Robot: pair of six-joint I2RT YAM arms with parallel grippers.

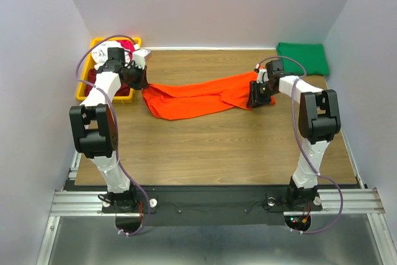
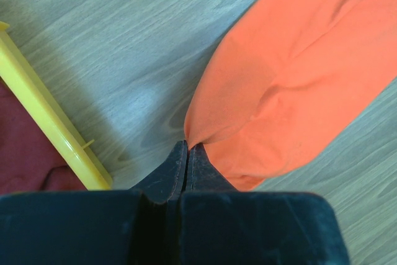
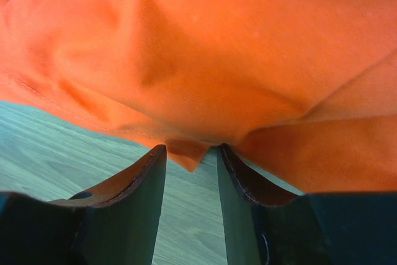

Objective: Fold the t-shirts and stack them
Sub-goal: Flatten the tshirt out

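Note:
The bright orange t-shirt [image 1: 198, 97] lies stretched in a long band across the far half of the table. My left gripper [image 1: 141, 82] is at its left end, shut on a pinch of the cloth edge [image 2: 187, 147]; the shirt [image 2: 298, 79] spreads away to the right. My right gripper [image 1: 257, 98] is at the shirt's right end, jaws open [image 3: 191, 148], with a small corner of the orange cloth [image 3: 205, 48] hanging between the fingertips. A dark green t-shirt [image 1: 302, 57] lies folded at the far right corner.
A yellow bin [image 1: 84, 85] at the far left holds white [image 1: 108, 51], magenta [image 1: 127, 44] and dark red [image 1: 93, 77] shirts. Its rim [image 2: 43, 116] runs close left of my left gripper, with dark red cloth [image 2: 25, 147] behind it. The walls stand close around the table.

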